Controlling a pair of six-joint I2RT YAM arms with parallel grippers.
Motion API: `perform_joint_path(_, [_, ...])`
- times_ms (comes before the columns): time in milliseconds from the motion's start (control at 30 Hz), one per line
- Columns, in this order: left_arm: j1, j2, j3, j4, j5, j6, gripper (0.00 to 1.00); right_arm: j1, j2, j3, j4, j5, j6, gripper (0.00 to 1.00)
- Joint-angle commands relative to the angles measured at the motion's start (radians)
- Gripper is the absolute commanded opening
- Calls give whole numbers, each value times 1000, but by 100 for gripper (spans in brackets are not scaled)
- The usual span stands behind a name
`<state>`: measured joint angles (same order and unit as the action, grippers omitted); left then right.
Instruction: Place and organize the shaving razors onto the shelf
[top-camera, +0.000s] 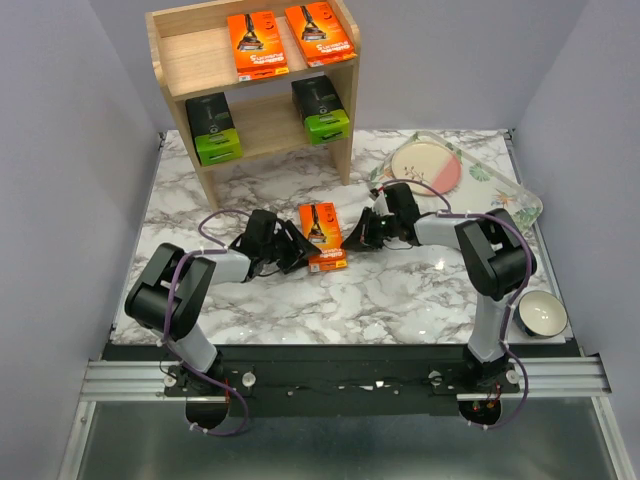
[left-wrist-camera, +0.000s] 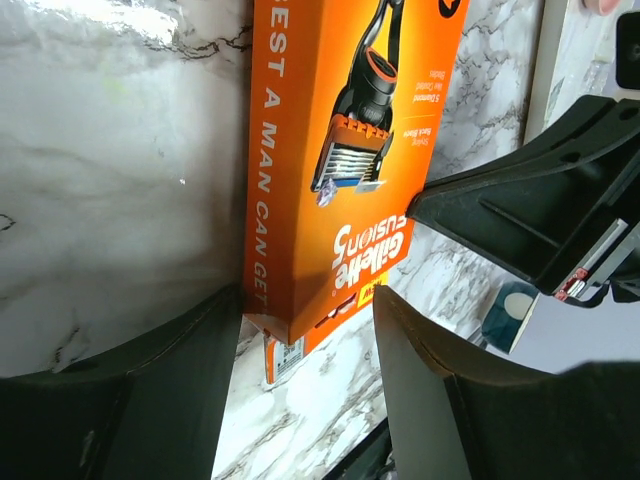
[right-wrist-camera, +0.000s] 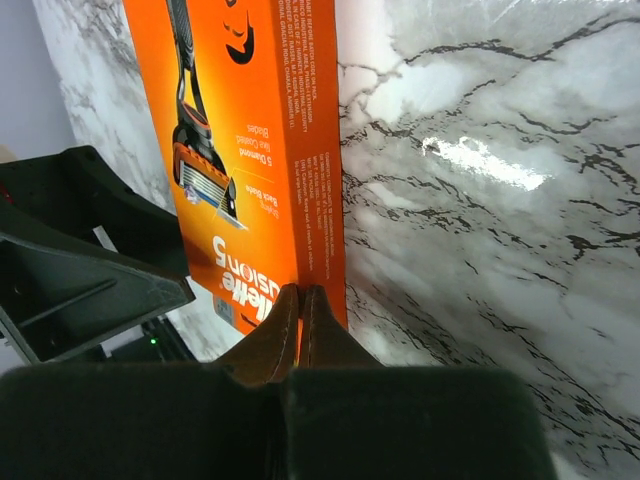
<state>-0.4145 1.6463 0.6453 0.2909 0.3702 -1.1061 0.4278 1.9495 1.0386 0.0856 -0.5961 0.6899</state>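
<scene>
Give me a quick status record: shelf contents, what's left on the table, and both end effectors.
shelf top tier: two orange packs, side by side
lower tier: two dark packs, one at each end
table: one orange pack, flat, between the arms
left end effector: open, fingers flanking that pack's end; contact unclear
right end effector: shut, empty, tips at the pack's long edge
right side: floral tray with pink plate; bowl
</scene>
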Motion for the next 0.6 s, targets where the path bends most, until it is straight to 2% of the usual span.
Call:
perform_joint_path(0, [-4,29,-45,-27,-47,34,65,14,95,-45,-112,-7,26,1])
perform_joint_path(100, [-4,88,-30,46,-21,12,63,17,97,-41,-109,-8,22,1])
perform_joint_path(200, [-3,153,-12,152,13,-6,58,17,91,-40,-101,-8,14,1])
perform_joint_path(400, [5,181,-29,304,104,-51,37,17,77,-41,-107,10,-4,2])
perform_joint_path(433, [16,170,-35,301,110,-52,31,17,71,-40,-112,15,-6,5])
perform_joint_path(567, [68,77,-64,257,180,-12,25,11,-12,-19,-145,48,-33,22])
